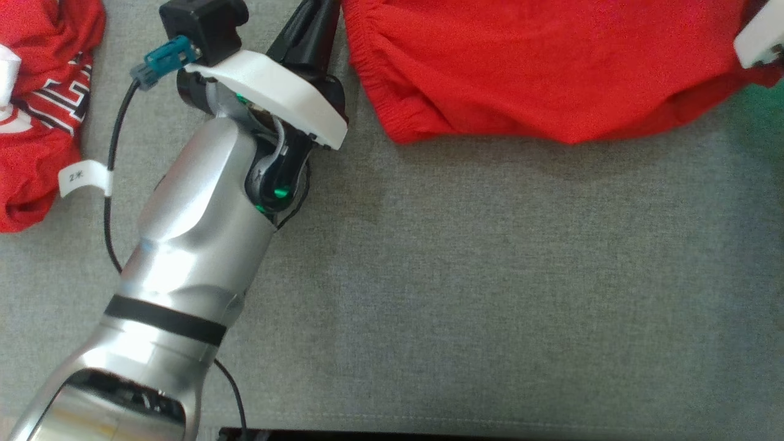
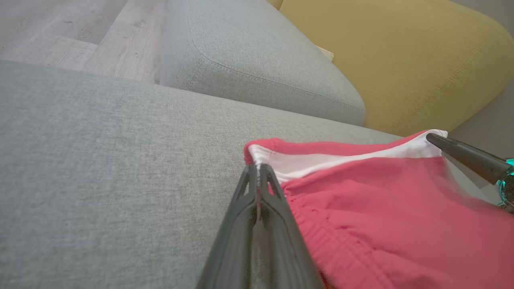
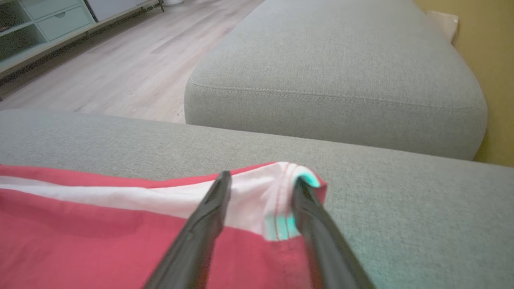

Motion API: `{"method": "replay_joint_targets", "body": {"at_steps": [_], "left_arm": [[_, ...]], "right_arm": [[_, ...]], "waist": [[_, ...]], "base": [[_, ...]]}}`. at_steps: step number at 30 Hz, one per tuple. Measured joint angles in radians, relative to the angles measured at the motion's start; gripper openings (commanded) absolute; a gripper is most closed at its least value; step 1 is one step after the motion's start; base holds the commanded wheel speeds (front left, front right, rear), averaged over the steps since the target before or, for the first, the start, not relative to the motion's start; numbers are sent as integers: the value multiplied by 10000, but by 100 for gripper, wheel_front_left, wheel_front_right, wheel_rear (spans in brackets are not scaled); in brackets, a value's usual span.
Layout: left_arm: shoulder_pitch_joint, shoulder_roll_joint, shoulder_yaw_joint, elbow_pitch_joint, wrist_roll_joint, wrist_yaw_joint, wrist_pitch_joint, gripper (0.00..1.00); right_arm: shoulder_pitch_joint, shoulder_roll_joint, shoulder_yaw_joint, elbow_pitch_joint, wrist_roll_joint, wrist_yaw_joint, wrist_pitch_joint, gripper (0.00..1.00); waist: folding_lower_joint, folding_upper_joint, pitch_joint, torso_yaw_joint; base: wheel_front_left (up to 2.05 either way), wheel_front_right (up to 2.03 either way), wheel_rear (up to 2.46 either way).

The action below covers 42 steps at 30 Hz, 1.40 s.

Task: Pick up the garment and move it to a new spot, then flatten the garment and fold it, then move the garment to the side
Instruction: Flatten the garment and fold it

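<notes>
**A:** Nearest you, your left fingers [image 2: 241, 224], long, dark and ribbed near the tips, are pressed together on one corner of the garment [image 2: 381, 224]. They pinch it where the gathered elastic waistband meets a white stripe.

**B:** Your right fingers [image 3: 200, 233] stand parted at the opposite corner. The stitched white fold humps up between them and leans on one, without being clamped.

**A:** The garment is soft, matte red cloth, drawn out between your two sets of fingers on the grey sofa seat [image 1: 490, 294]. Its near edge sags in a shallow curve, with creases running toward your right.

**B:** In the head view, you have a broad run of coarse grey weave on the near side of that edge. Your silver left forearm [image 1: 190, 245], trailing a looping black cable [image 1: 110, 202], crosses its left part. Past the arm, a second red garment [image 1: 37, 122], printed in white and black, lies crumpled at the seat's left.

**A:** Beyond the garment's striped far edge the seat rounds off. A separate grey cushion [image 3: 333, 60], stitched along its seam, stands near, with a mustard-yellow cushion [image 2: 401, 60] beside it.

**B:** Farthest off, a pale wood-plank floor [image 3: 132, 68] runs to a pale green cabinet [image 3: 52, 20].
</notes>
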Motion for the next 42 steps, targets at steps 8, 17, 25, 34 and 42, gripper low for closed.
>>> {"method": "replay_joint_targets", "body": {"at_steps": [8, 17, 25, 34, 42], "left_arm": [[137, 150, -178, 351, 535, 73, -401, 100], [3373, 347, 671, -2525, 2667, 1112, -433, 100], [5366, 115, 1080, -4054, 3567, 1246, -447, 100], [6352, -77, 1354, -4523, 3850, 1346, -447, 100], [7128, -125, 1933, -4615, 4230, 1628, -447, 100]], "right_arm": [[267, 63, 311, 408, 309, 0, -1147, 100], [1987, 550, -1064, 1685, 255, 0, -1055, 100], [1633, 966, -1987, 3501, -548, 0, -476, 100], [1166, 993, -2286, 4571, -688, 0, -27, 0], [1249, 861, -2297, 5246, -909, 0, -579, 0]], "waist": [[-2, 0, -478, -121], [-2, 1, -1511, -45], [-2, 1, -1812, 662], [-3, 1, -2119, 1150], [-2, 1, -2486, 995]], "base": [[0, 0, 0], [0, 0, 0], [0, 0, 0], [0, 0, 0], [0, 0, 0]]}}
